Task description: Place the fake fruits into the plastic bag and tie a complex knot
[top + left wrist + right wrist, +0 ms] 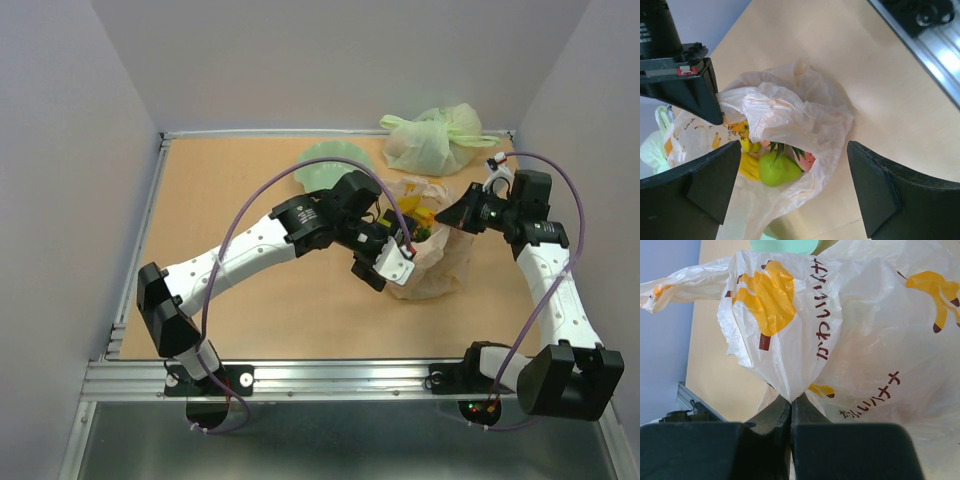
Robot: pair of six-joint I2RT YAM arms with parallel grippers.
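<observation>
The plastic bag [437,262] stands right of the table's middle, mouth open upward. Inside it lie the fake fruits [414,216]: a green fruit [777,169], yellow bananas [748,166] and a pink peach [808,160] under dark green leaves. My left gripper [396,263] hovers open over the bag's near rim, and its fingers [715,187] straddle the mouth without touching the plastic. My right gripper [452,214] is shut on a pinch of the bag's right edge [791,390] and holds it up. The bag [855,330] carries orange banana prints and dark red lettering.
A pale green knotted bag [436,139] lies at the back right corner. A pale green scalloped bowl [326,166] sits behind the left arm's wrist. A metal rail [320,376] runs along the near edge, and white walls close in on three sides.
</observation>
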